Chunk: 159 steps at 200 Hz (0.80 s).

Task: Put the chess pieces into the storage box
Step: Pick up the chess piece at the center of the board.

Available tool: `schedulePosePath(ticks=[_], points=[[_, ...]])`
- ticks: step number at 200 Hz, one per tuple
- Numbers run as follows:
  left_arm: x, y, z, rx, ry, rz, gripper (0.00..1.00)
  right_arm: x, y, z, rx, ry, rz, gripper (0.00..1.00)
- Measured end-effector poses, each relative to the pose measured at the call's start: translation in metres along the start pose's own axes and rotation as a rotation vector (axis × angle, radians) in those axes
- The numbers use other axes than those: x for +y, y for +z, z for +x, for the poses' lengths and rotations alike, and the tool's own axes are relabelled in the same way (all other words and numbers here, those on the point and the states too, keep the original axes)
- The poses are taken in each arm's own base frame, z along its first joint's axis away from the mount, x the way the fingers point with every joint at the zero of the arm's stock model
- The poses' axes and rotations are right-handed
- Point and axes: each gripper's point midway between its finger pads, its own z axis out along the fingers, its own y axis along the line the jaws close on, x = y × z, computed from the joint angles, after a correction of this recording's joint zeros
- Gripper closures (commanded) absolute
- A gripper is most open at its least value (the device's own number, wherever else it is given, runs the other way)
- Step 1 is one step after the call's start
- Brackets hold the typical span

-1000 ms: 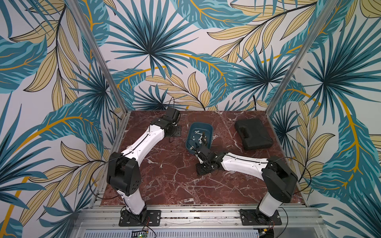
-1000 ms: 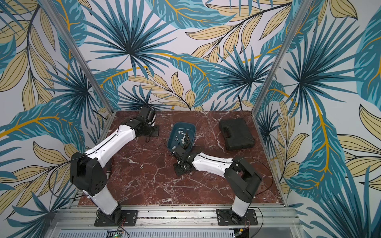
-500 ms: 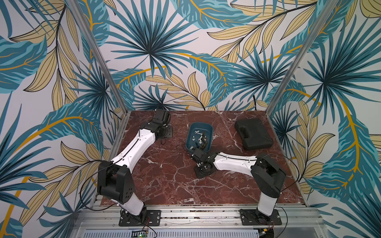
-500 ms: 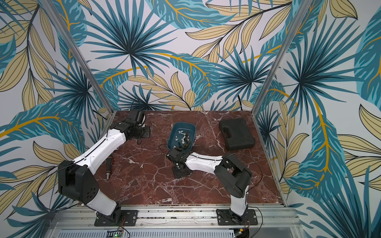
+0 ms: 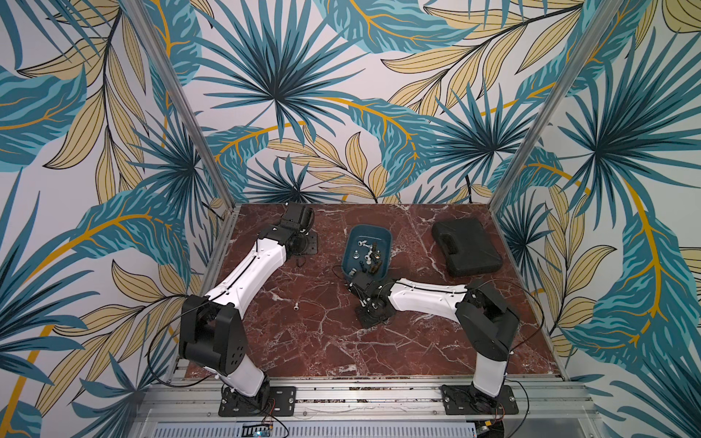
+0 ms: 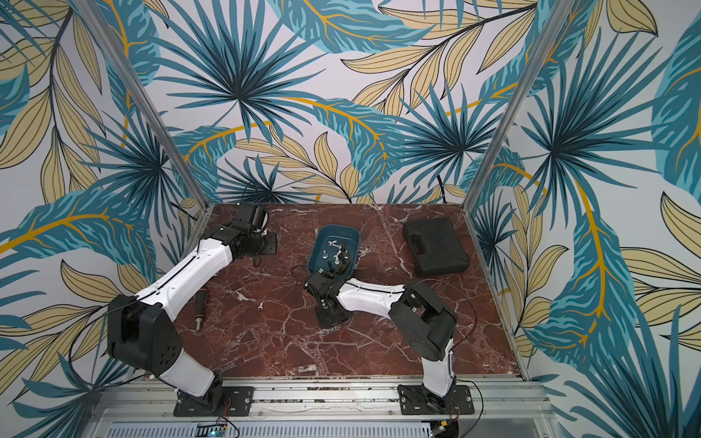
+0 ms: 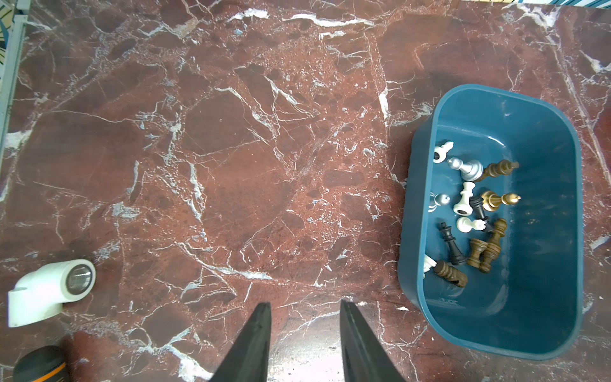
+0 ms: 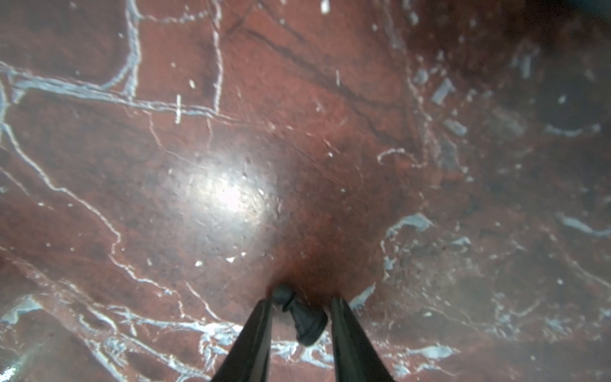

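Black plastic is the concern here: one dark chess piece (image 8: 304, 317) lies tilted across the gap of the right gripper (image 8: 301, 301), head against one finger, round base close to the other, low over the marble tabletop (image 5: 303, 341). The wrist view is blurred this near the lens, so I cannot tell whether the jaws truly pinch it or only bracket it.

In a top view the right arm's tip sits near the middle of the tabletop, just short of the near wall of the storage box (image 5: 370, 232). The box stands toward the far edge, about midway between the side edges. The other chess pieces (image 7: 464, 198) lie jumbled on its floor.

The step in hand looks like securing this piece and lifting it. A slanted hold on a tapered, turned shape is likely to slip, so the fingers should close gently until both bear on it. Then the lift should go straight up, only high enough to clear the rim. Catching that rim would probably shove the light tub. Releasing low over the bare part of the box floor should keep the piece from bouncing off its fellows.

The left gripper (image 7: 304, 303) hangs with jaws spread and nothing between them, toward the far left corner, and is best kept there. The white pipe elbow (image 7: 46, 294), tool handle (image 7: 39, 363) and black case (image 5: 466, 246) need no touching.
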Motion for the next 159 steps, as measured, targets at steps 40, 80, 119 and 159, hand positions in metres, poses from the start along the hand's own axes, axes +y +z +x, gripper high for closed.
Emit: schedulePosePath(ticks=[40, 80, 119, 159], points=[[0.000, 0.000, 0.001, 0.002, 0.002, -0.001, 0.61, 0.000, 0.001, 0.000, 0.008, -0.024, 0.007, 0.70], [0.003, -0.004, 0.009, 0.011, -0.001, -0.004, 0.61, -0.001, 0.001, 0.001, 0.010, -0.042, 0.011, 0.78], [0.015, -0.016, 0.042, 0.050, -0.038, -0.014, 0.61, -0.002, -0.008, -0.001, 0.000, -0.057, 0.008, 0.80], [0.039, -0.002, 0.122, 0.228, -0.088, -0.085, 0.60, -0.003, -0.068, -0.058, -0.173, -0.025, -0.056, 0.80]])
